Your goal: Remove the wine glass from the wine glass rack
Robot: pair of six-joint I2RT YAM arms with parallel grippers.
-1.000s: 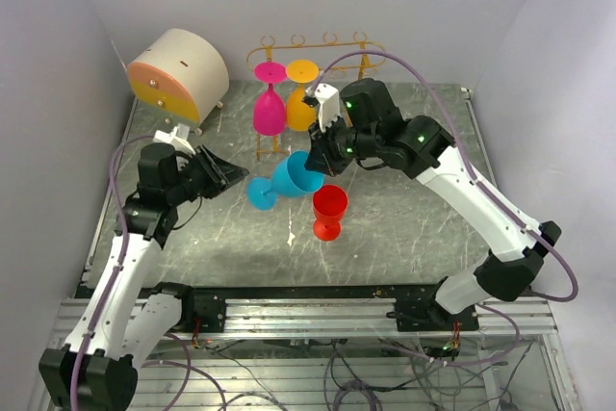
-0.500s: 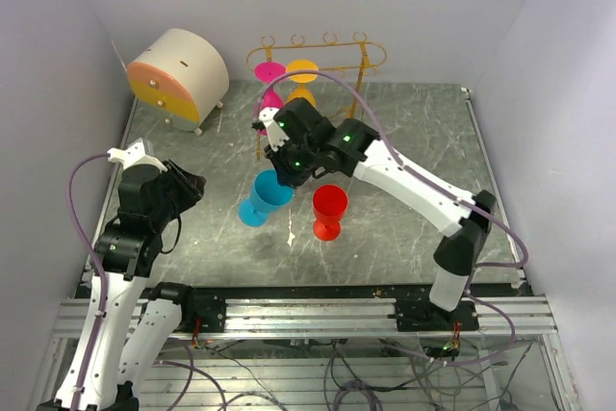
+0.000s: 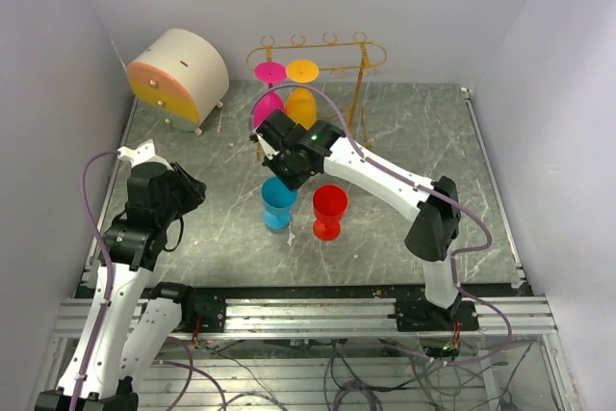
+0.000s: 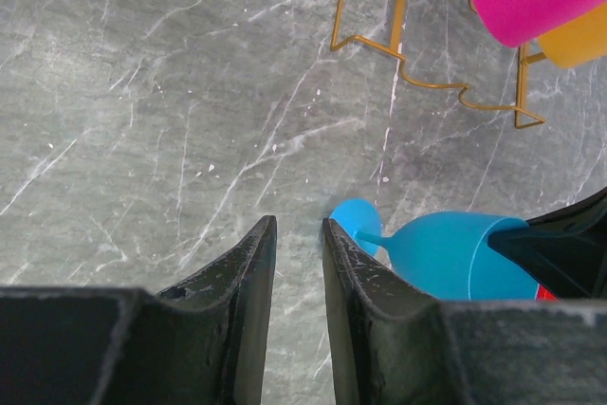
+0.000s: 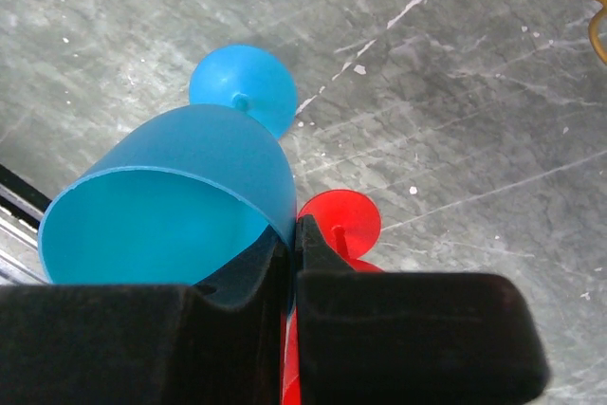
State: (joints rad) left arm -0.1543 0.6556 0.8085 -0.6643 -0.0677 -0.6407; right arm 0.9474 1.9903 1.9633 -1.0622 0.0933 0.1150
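From above, the blue glass [image 3: 279,201] looks upright near the middle of the bench [image 3: 414,141]. It is just beside the standing red glass [image 3: 329,209] and well clear of the rack [image 3: 355,93] at the back. The right gripper [image 3: 286,178] hides its far rim in that view. The right wrist view shows what the top view cannot: the gripper is clamped on the bowl's wall at the rim, one finger inside and one outside. The glass is tilted, its round foot lying beyond the bowl and the red foot close alongside. The bowl shows only bare blue inside, and from above the red bowl is likewise plain red. The left wrist view gives the side-on look, with the blue stem leaning and the foot low over the grey surface. I cannot tell whether the foot touches the surface. That view also shows the left gripper [image 4: 296,225] with a narrow gap between its fingers and only bench between them, near the blue foot but apart from it. On the rack hang the pink glass [image 3: 269,72] and the orange glass [image 3: 302,70], bowls down and side by side at the left end of the rail. A cream box [image 3: 183,64] with an orange front sits in the back left corner.
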